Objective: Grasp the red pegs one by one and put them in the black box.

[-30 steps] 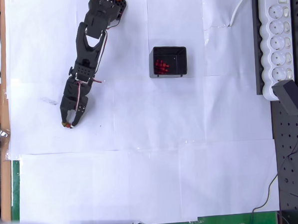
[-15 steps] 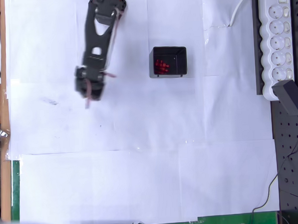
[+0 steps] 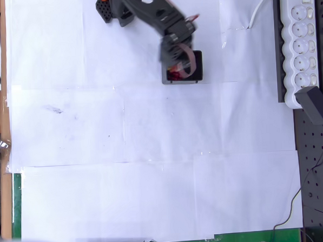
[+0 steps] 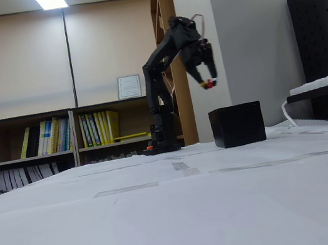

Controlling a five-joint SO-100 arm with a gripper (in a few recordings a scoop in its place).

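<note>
The arm is reaching out over the black box (image 3: 194, 70), and from the side the claw (image 4: 208, 83) hangs in the air above the box (image 4: 237, 125), well clear of its rim. Between the fingertips there is a small red peg (image 4: 209, 83), with the claw closed on it. From above, the claw (image 3: 174, 71) covers the left part of the box, and a bit of red shows under it, so other pegs seem to be lying inside already, though I cannot count them. No loose pegs are visible on the white paper-covered surface (image 3: 152, 154).

This looks like the delivery step: a peg carried to the box and not yet let go. The next move, I would say, calls for the claw to be squarely above the opening, perhaps lowered a little so the peg does not bounce off a wall, then for the fingers to part. This may well be the last peg.
</note>
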